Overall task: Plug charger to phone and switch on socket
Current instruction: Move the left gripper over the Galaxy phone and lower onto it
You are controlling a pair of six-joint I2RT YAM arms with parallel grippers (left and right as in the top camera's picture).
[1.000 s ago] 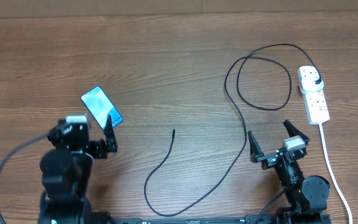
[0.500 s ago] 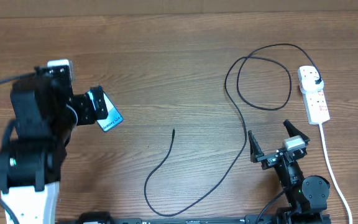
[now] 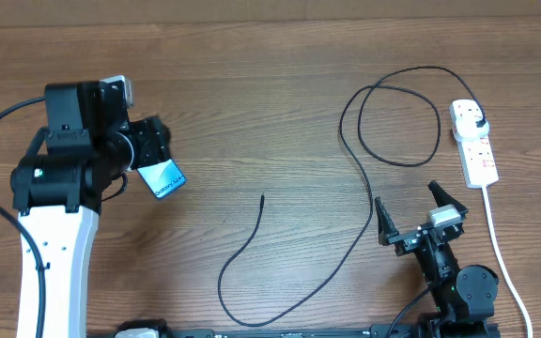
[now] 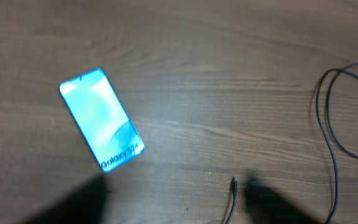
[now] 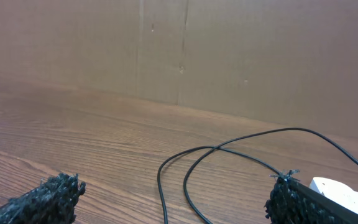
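Wood-grain worktop (image 3: 252, 75) fills my views. The phone (image 3: 164, 178) lies flat, screen up, at my left, its long axis diagonal from far-left to near-right. My left tool (image 3: 148, 150) hovers over its far end, fingers apart and empty. The right tool (image 3: 411, 211) gapes empty beside the socket (image 3: 474, 145). The charger (image 3: 262, 200) is plugged in there, and its free tip at centre points away from me.

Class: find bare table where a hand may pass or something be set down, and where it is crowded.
Free: the wide table stretch between the phone and the charger's loops, above its loose tip. Crowded: the right side, with loops, socket, white cord and right fingers.
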